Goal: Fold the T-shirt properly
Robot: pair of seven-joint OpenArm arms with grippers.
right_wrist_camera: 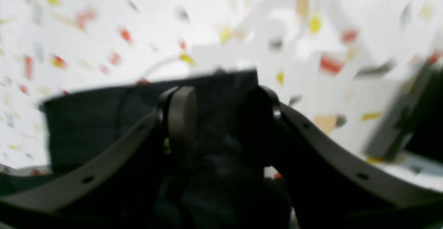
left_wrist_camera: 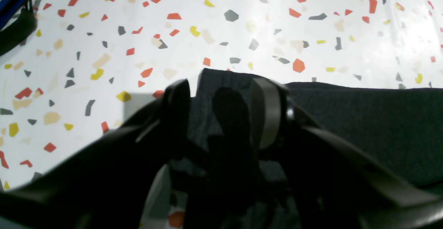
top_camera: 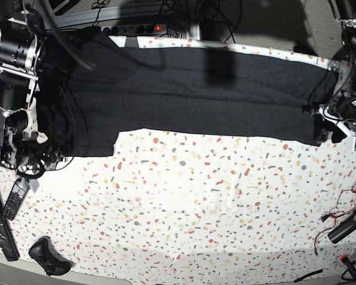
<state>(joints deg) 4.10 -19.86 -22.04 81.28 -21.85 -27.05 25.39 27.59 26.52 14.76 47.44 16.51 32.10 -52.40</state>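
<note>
Clearly the T-shirt [top_camera: 189, 80] lies spread as a long black band across the far part of the speckled table [top_camera: 183, 202], reaching from the arm on the base view's left to the arm on its right, with only plain black cloth showing and a sleeve-like flap hanging lower at its left end. At the right end of the band in that view sits the left gripper [left_wrist_camera: 221, 94]; its own wrist camera shows the two fingers [left_wrist_camera: 266, 111] standing apart with a corner of the black cloth lying between them, the cloth's edge running off to the right against the white, terrazzo-patterned surface, and the pads do not appear to press the fabric, so the jaws read as spread wide around it rather than clamped. At the left end of the band in the base view, the right gripper [right_wrist_camera: 221, 104] is in a similar pose: its blurred wrist picture shows one pale finger and one dark finger set apart with a squared corner of the shirt between them, again parted and not visibly pinching. Near the table's lower left corner in the base view lie a small remote-like handset [top_camera: 14, 199] and a dark controller-shaped object [top_camera: 47, 256], well apart from the cloth
</note>
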